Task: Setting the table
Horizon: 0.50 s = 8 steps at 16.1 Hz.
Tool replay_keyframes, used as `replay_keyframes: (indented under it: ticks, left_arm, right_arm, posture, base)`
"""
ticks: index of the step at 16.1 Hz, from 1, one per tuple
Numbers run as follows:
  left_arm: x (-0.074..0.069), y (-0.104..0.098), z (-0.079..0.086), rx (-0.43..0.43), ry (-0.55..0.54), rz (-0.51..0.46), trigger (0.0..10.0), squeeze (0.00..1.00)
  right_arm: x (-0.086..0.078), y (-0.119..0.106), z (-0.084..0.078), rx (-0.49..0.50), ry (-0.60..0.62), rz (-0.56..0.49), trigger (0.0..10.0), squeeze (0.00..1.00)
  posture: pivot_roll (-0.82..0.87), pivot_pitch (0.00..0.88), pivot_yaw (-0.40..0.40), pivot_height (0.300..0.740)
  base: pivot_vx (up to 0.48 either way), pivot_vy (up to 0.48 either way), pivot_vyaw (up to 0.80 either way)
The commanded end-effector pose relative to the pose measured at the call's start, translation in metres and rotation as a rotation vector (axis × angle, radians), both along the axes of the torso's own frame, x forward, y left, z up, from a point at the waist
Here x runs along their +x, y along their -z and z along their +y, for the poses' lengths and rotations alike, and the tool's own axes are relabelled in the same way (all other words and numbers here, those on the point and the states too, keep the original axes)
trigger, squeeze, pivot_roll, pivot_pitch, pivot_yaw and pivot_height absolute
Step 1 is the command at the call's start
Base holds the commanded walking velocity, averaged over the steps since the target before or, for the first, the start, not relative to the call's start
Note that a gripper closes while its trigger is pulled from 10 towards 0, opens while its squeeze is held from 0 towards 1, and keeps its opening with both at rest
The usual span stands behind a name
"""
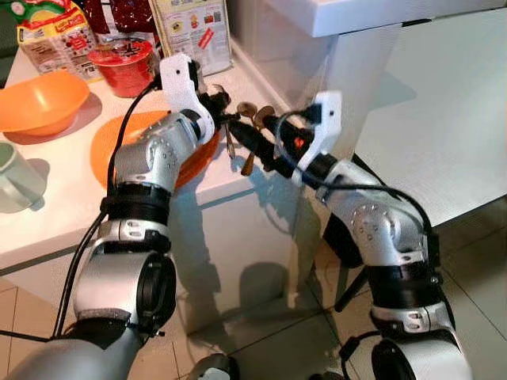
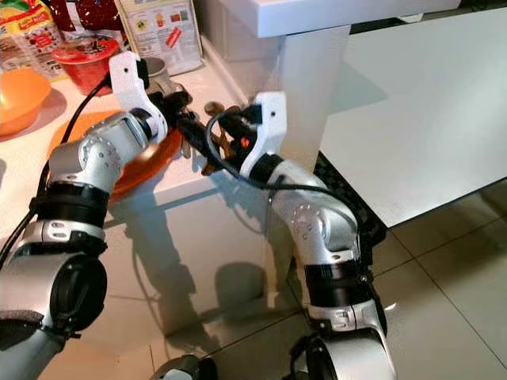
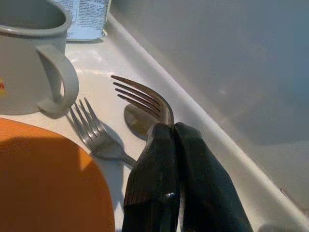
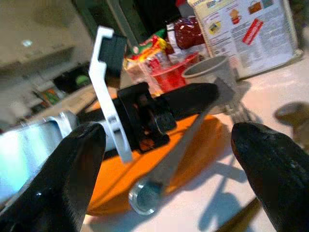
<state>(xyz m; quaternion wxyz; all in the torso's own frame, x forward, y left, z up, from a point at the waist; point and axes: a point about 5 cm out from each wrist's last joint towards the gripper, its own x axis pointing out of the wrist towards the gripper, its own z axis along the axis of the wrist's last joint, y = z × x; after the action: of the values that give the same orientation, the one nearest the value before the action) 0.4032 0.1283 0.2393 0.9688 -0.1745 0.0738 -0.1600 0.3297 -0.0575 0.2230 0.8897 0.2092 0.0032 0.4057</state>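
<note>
My left gripper is shut on a metal fork, tines pointing ahead, held just above the white counter beside the orange plate. The fork's handle sticks out behind the fingers. My right gripper is open, facing the left gripper, with one finger either side of that handle and not touching it. A second fork and a spoon lie on the counter next to the plate. A grey mug stands just beyond them.
An orange bowl, a red cup, a pale green mug and food boxes stand on the counter. Brown spoons lie near its right edge. A white table stands right of the counter; below is tiled floor.
</note>
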Motion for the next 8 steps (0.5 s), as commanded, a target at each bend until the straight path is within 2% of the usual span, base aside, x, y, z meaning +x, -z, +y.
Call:
replay_keyframes:
  ticks: [1, 5, 6, 7, 8]
  left_arm:
    - [-0.001, -0.005, -0.002, 0.023, 0.008, -0.018, 0.0, 0.00]
    - [-0.003, -0.008, -0.006, 0.031, 0.024, -0.030, 0.0, 0.00]
    - [-0.004, -0.009, -0.008, 0.029, 0.031, -0.032, 0.0, 0.00]
    - [-0.004, -0.009, -0.010, 0.027, 0.043, -0.033, 0.0, 0.00]
    - [-0.006, -0.009, -0.013, 0.023, 0.057, -0.031, 0.0, 0.00]
  right_arm:
    - [0.001, 0.001, 0.001, 0.024, -0.031, 0.037, 10.0, 1.00]
    - [0.004, 0.007, -0.001, 0.019, -0.038, 0.133, 10.0, 1.00]
    - [0.004, 0.009, -0.001, 0.029, -0.042, 0.161, 10.0, 0.35]
    - [0.003, 0.011, -0.001, 0.043, -0.048, 0.184, 10.0, 0.00]
    - [0.003, 0.012, -0.001, 0.058, -0.060, 0.203, 10.0, 0.00]
  posture:
    - [-0.02, 0.039, 0.055, 0.740]
    - [-0.02, 0.043, 0.054, 0.740]
    - [-0.02, 0.044, 0.053, 0.740]
    - [-0.02, 0.046, 0.054, 0.740]
    - [-0.02, 0.048, 0.054, 0.740]
  base:
    - [0.000, 0.000, 0.00]
    - [0.000, 0.000, 0.00]
    - [0.000, 0.000, 0.00]
    - [0.000, 0.000, 0.00]
    - [0.000, 0.000, 0.00]
